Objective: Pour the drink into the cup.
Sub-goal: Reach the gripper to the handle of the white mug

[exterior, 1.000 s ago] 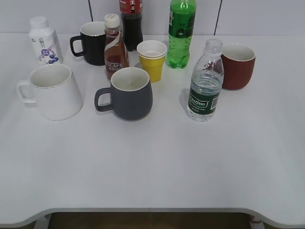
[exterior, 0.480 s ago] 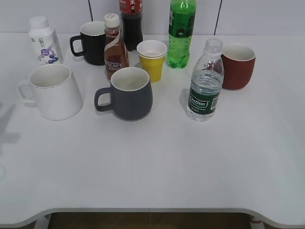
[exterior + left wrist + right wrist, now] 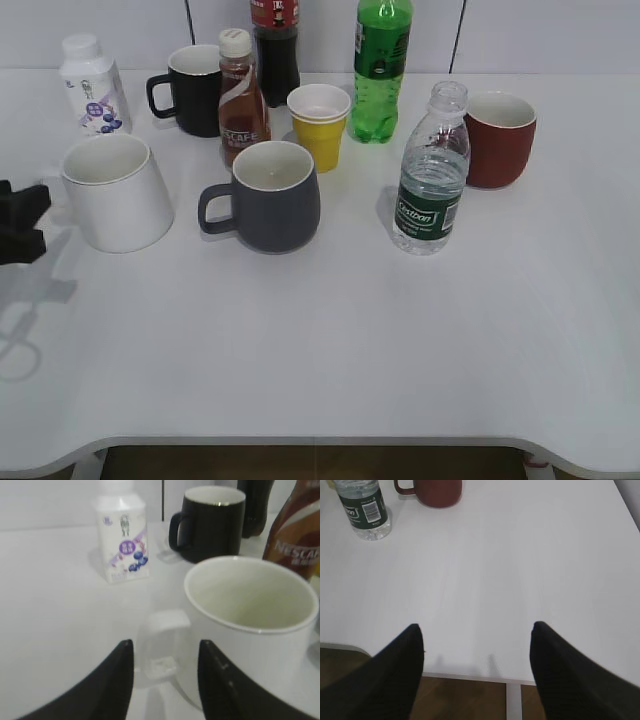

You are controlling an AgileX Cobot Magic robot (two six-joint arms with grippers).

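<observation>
Nothing poured yet: the left pincer [image 3: 165,667], jaws wide, faces the white mug's handle [image 3: 162,642]; the right pincer [image 3: 476,630], wide and empty, sits well short of the water bottle [image 3: 362,510].

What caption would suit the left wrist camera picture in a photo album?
Open left gripper lines up on the handle of the large white ceramic mug, small white blueberry-label bottle and black mug behind.

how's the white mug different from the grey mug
The white mug is white and flares wider toward its base; the grey mug is dark grey with a rounder body. The white mug stands at the table's left, with the left gripper open beside its handle; the grey mug stands nearer the middle, with no gripper by it. Both stand upright with handles pointing left, and both look empty.
</observation>
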